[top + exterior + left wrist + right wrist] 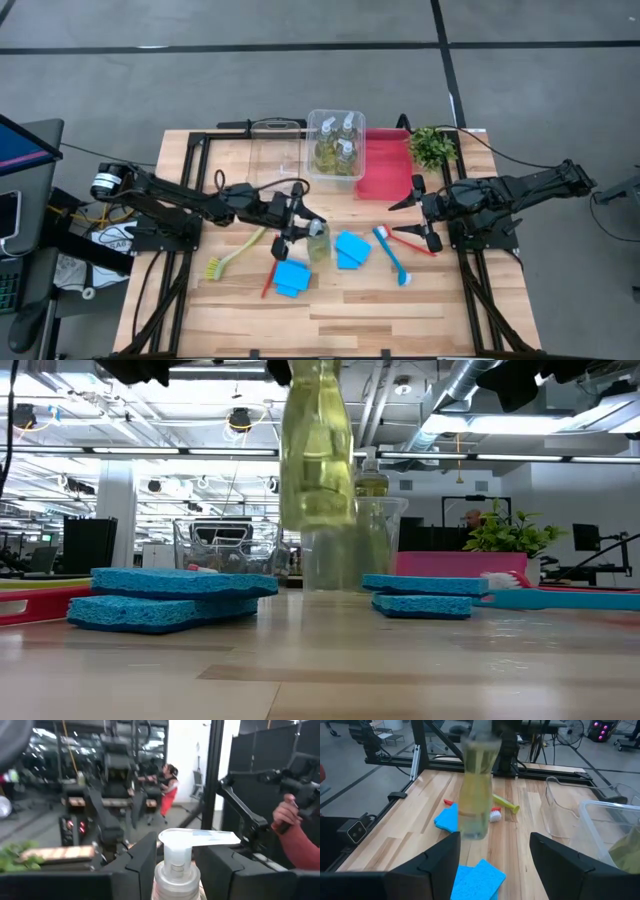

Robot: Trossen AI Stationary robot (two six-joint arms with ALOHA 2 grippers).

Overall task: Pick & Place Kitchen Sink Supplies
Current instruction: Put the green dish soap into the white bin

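The small clear plastic bottle of yellow-green liquid (318,240) has a slim body, narrow shoulders and a white pump top with a flat spout (197,838). It hangs upright above the light wooden desk (350,300), its base clear of the boards in the low view (318,460) and in the right wrist view (476,785). The left claw (300,222) has closed its two dark fingers (142,857) on the bottle's neck, just under the pump. The left arm reaches in low from the desk's left edge, stretched out nearly flat towards the middle.

Below and around the bottle lie flat bright-blue square sponges: one pair stacked (291,277) just to its left side, another (352,249) to its right. A yellow-green long-handled brush (232,254) and a red-handled brush (270,278) lie left of the sponges, and a blue-handled brush (392,257) lies to the right.

At the back of the desk, three more such bottles (337,146) stand inside a clear rectangular bin (312,165), with an empty clear bin (275,140) on one side and a red bin (385,170) on the other.

The right claw (418,218) hovers beside the red bin with its fingers spread wide and holding nothing; the right arm comes in from the desk's right edge.
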